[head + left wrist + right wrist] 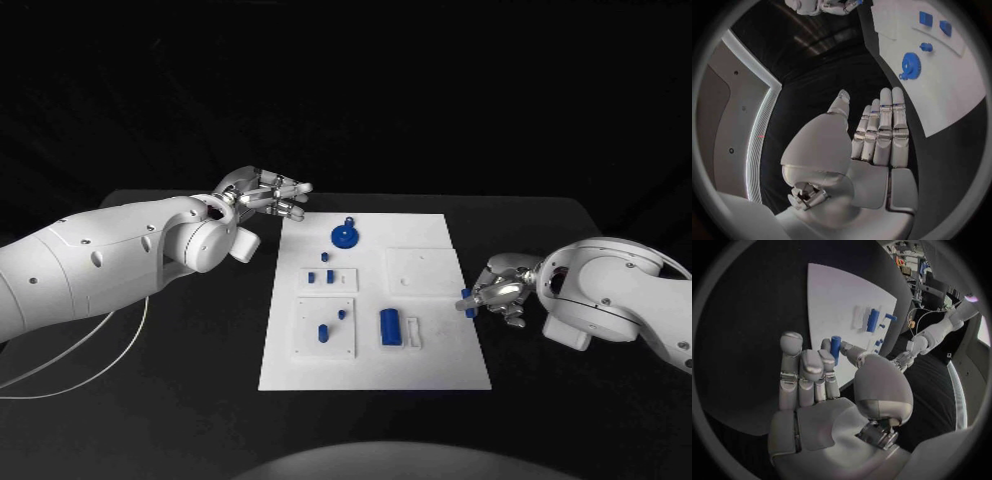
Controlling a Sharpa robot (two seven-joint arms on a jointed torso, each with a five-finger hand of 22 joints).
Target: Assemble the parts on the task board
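Right hand (498,293) pinches blue part (835,346) (shape unclear) — left hand (268,195) spread, empty.

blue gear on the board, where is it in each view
Head view: the blue gear lies at the far end of the task board, right of the left hand.
Left wrist view: the gear lies on the board beyond the hand's fingertips.
Right wrist view: I cannot make the gear out.
Shared landmark: the white task board.
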